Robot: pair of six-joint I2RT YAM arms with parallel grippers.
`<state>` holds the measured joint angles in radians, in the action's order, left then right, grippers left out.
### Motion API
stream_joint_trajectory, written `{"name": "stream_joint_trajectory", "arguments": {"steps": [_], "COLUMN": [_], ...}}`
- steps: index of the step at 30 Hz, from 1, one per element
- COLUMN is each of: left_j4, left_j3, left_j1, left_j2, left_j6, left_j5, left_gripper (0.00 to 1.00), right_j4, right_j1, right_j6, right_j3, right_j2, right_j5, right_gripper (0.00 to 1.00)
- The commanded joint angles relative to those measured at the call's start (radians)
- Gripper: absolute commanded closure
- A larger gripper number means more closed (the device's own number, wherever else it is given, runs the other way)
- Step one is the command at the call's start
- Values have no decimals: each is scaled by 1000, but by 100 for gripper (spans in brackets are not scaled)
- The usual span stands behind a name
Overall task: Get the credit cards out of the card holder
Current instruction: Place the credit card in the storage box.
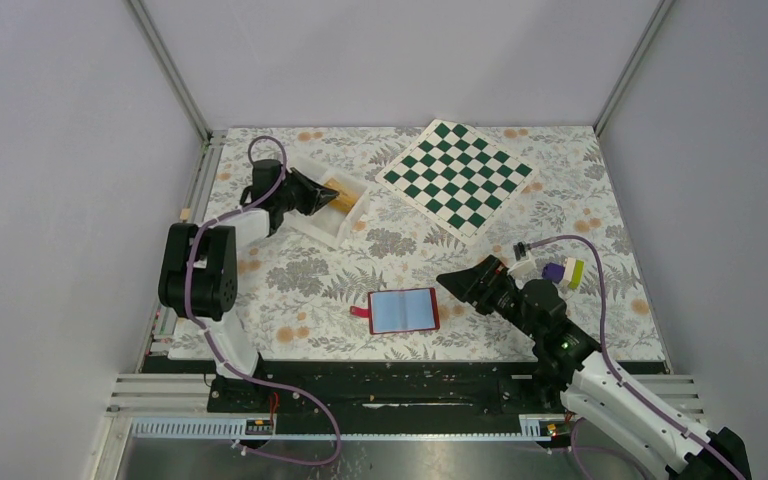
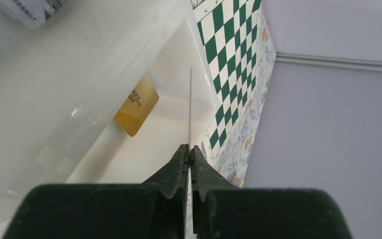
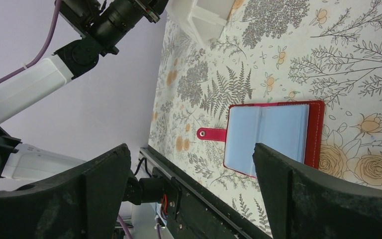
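The red card holder [image 1: 404, 310] lies open on the table near the front, pale blue inside up and red tab to the left; it also shows in the right wrist view [image 3: 268, 137]. My left gripper [image 1: 332, 196] is over the white tray [image 1: 345, 228], shut on a thin card [image 2: 190, 104] seen edge-on. An orange-yellow credit card [image 2: 137, 104] lies inside the tray [image 2: 79, 59]. My right gripper [image 1: 452, 283] is open and empty, hovering just right of the card holder. No cards show in the holder's pockets.
A green-and-white chessboard [image 1: 455, 177] lies at the back middle, just right of the tray. A small purple, white and green object [image 1: 563, 272] sits by the right arm. Enclosure walls stand at the left, right and back.
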<state>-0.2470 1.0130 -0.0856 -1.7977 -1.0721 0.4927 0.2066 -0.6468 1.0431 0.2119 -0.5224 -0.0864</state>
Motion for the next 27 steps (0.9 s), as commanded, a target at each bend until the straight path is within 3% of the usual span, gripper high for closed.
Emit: {"name": "stream_joint_trajectory", "arguments": {"steps": [1,14,27], "left_j4": [-7,-70,25], "left_j3": [47,25,65], "left_j1": [7,7,-23], "left_j2": [-18,-87,-106], "left_j6": [18,4,86], "left_j5": [-38,-40,-122], "left_gripper": [100,100,97], "right_j4": [27,40,38], "right_j1": [-3,-3,-4], "right_j6": [-6,5,8], "right_j3": [38,26,15], "right_j2": [-15,-17,-1], "right_j5": [26,20,26], "right_gripper": [1,0,1]}}
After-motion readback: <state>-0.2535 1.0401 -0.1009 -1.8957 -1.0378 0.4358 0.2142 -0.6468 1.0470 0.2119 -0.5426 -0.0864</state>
